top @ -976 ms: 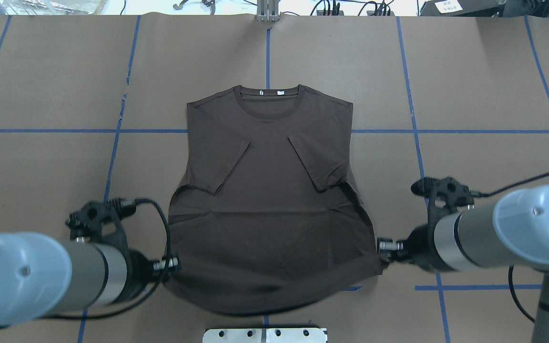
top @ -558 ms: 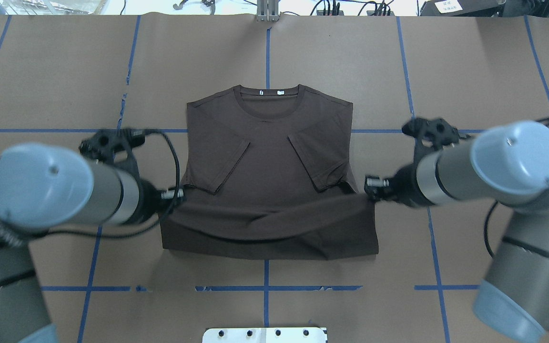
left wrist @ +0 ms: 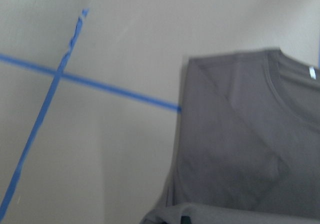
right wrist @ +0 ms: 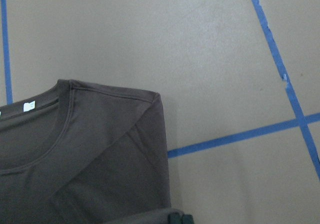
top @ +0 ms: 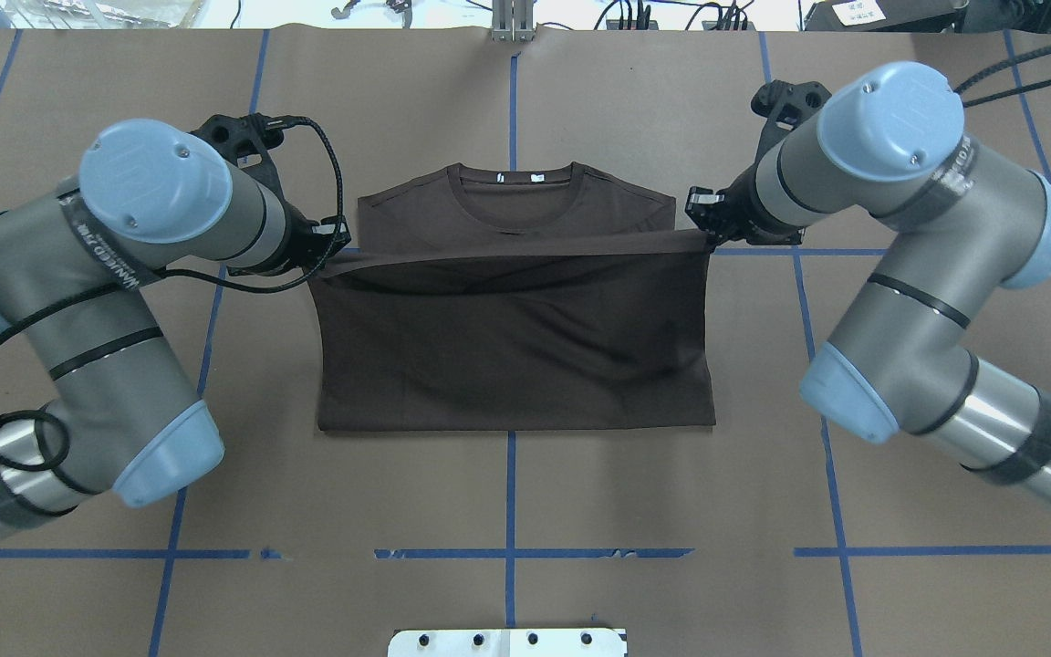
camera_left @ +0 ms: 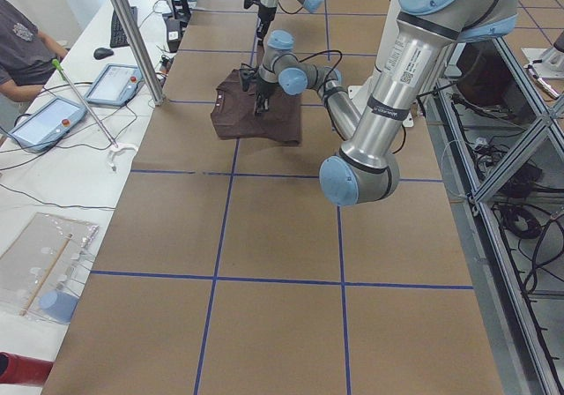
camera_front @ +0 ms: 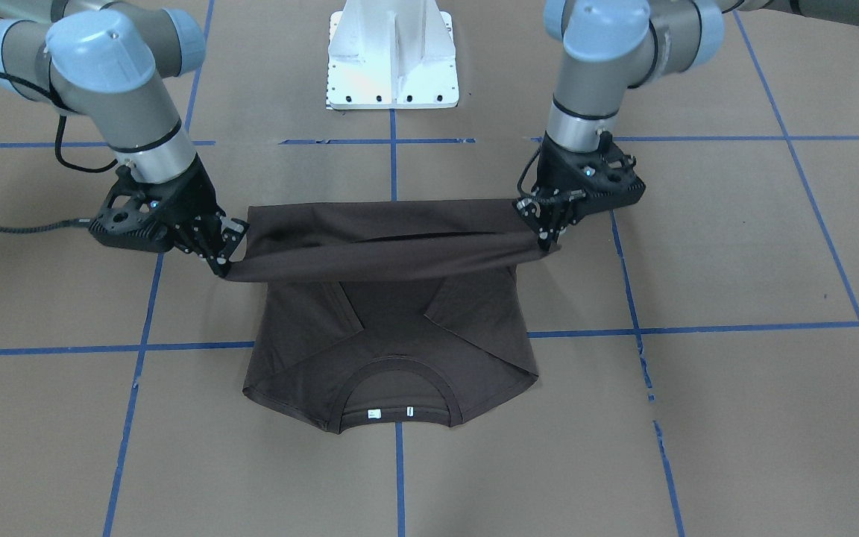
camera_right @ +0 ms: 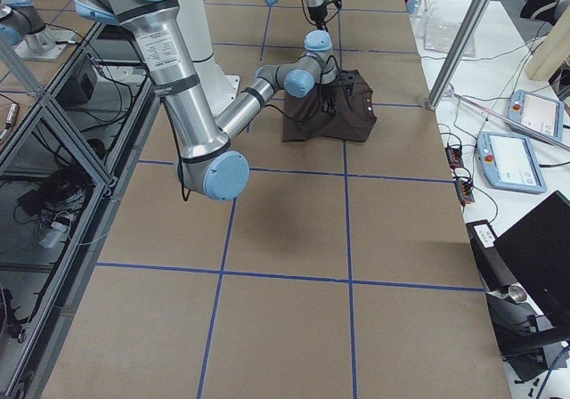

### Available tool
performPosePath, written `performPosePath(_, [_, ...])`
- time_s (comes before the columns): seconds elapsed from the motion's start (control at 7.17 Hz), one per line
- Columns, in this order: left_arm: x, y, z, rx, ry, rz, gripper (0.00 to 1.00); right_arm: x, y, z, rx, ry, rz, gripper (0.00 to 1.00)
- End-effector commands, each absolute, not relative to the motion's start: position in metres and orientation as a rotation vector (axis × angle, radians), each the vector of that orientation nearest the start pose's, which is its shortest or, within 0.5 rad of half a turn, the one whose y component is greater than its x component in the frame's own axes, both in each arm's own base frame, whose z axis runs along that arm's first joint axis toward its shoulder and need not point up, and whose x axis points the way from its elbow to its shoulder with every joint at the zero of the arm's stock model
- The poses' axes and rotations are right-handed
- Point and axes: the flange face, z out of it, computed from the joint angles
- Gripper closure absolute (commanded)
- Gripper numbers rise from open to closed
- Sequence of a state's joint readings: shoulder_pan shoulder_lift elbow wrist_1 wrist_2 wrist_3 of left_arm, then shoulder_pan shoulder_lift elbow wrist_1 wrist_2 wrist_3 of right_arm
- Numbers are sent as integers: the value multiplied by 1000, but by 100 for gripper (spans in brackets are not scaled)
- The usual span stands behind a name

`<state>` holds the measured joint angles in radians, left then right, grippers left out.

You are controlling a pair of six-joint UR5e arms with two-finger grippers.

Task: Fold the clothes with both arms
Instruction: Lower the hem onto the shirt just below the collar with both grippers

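**Shirt point(top: 512, 365) half folded, hem point(top: 516, 248) held taut at both corners**

The shirt lies at the centre of the overhead view. Its collar point(top: 515, 203) points to the top of the frame, with two white tags point(top: 535, 176) inside the neck. The lower half is doubled up over the body, and the fold lies flat and straight just below mid-frame. The hem runs as a tight band across the chest just under the collar, raised off the cloth beneath. In the front-facing view the folded-in sleeves point(camera_front: 474, 321) show below this band.

The left gripper point(top: 336, 239), left of centre in the overhead view, has its fingers pinched together on the hem's corner there. The right gripper point(top: 706, 235), right of centre, is clamped the same way on the other corner. The left arm point(top: 124, 274) bends in from the lower left of that frame and the right arm point(top: 909, 228) from the lower right.

Each wrist view looks down on a shirt shoulder and part of the collar lying flat. A strip of the lifted cloth shows at the bottom edge.

The table point(top: 671, 109) is covered in brown paper crossed by blue tape lines point(top: 512, 100). The white pedestal point(camera_front: 392, 56) stands at the top centre of the front-facing view. In the left side view a person point(camera_left: 22, 47) sits at the upper left edge.
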<state>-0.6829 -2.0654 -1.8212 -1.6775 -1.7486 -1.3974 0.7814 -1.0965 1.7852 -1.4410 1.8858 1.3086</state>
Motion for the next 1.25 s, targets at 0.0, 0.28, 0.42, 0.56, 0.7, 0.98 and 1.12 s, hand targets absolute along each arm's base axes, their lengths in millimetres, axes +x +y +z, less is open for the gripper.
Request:
performPosePath(0.0, [420,-519,290,223,843,-417,100,-391,-569,293,165,-839,381,100])
performPosePath(0.28, [421,-527,290,228,835,-420,100,-405,-585,310,183,-865,379,100])
performPosePath(0.42, [435,-539,284,221,830,-428,100,-409,-588,308,182,-864,378,100])
performPosePath(0.56, [454,-556,278,214,822,-444,100,-410,-589,307,182,-864,378,100])
performPosePath(0.7, [467,-568,286,201,812,-476,100,-410,-589,306,183,-865,377,100])
performPosePath(0.98, [469,-571,291,203,814,-476,100,-415,-589,311,178,-855,375,100])
performPosePath(1.12, [467,-573,291,205,815,-480,100,-415,-589,311,178,-855,375,100])
